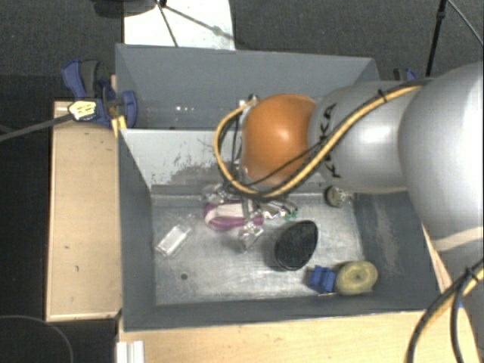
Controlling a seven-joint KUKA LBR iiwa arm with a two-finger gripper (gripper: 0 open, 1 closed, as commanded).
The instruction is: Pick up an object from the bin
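The claw (246,221) hangs low in the middle of the bin (140,203), right at a purple and white thing (224,218); whether it is apart or together cannot be told. A black oval thing (295,245) lies just to its right, a clear little bottle (172,240) to the left.

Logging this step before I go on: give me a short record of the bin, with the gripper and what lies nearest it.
bin: grey metal, few loose things on its floor
gripper: low over the floor, mid-bin, near the back wall
nearest thing: purple thing, against the gripper; whether held, cannot tell
next nearest: black oval thing, just to the view's right and nearer the front
further off: clear small piece at the view's left; blue piece beside a yellowish roll, front right
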